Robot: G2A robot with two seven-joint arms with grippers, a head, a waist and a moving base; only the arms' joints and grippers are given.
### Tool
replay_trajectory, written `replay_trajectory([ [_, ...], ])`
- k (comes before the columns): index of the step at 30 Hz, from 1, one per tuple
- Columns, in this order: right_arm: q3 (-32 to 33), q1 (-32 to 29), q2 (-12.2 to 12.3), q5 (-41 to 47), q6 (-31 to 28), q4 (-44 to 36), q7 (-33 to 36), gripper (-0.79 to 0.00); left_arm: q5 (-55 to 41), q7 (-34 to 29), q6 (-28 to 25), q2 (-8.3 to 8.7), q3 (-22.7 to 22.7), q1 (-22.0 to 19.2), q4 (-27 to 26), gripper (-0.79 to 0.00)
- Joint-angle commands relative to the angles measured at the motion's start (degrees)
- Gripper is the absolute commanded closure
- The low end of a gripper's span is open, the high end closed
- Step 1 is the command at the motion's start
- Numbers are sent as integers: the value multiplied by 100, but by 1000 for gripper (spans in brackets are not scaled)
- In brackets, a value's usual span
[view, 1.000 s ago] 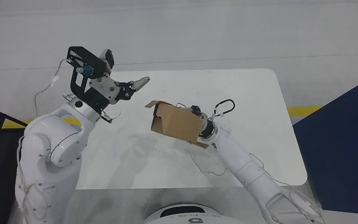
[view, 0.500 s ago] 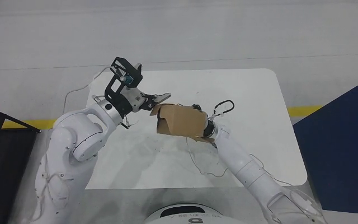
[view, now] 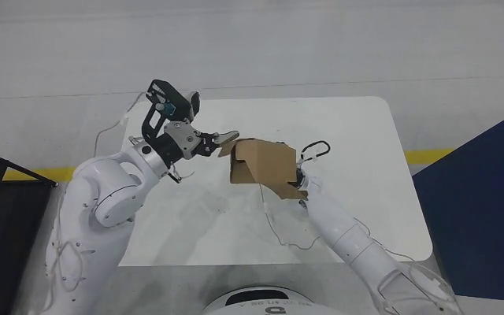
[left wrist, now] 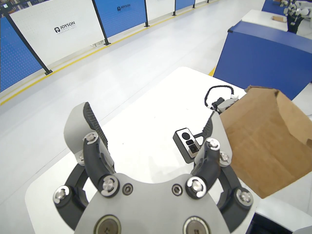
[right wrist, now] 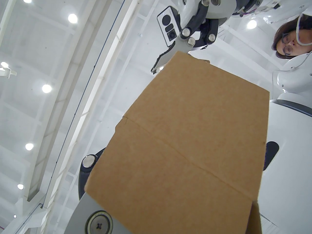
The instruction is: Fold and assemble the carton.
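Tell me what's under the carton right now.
The right gripper, clamped on the carton from below, and the white table beneath. Cardboard covers the jaws' contact and the table patch directly underneath.

— What's around the work?
— A white desk [view: 354,134] with rounded corners, on a grey floor [view: 276,47] with a yellow line [view: 429,156].
— And beyond?
— A blue partition [view: 465,220] beside it; blue-and-white fence panels [left wrist: 73,25] farther off.
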Motion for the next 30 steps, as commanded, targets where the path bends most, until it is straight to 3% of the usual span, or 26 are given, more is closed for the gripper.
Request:
replay_trajectory([
  [1,-13,2,12,156,-2,-26,2,0,-285,53,38,4,-122,41,92,-785],
  [10,-58,31,63,355,-100,60,99,0,-1151,111,-355,63,-615,430,405,-785],
  [15,-159,129,47,276,-82,106,82,0,-1237,151,-572,70,-427,504,252,-785],
  [25,-264,156,33,215,-163,145,162,0,-965,215,-294,45,99,212,164,-785],
  [30,-246,96,57,275,-245,153,244,0,-1536,187,-405,54,66,160,204,-785],
])
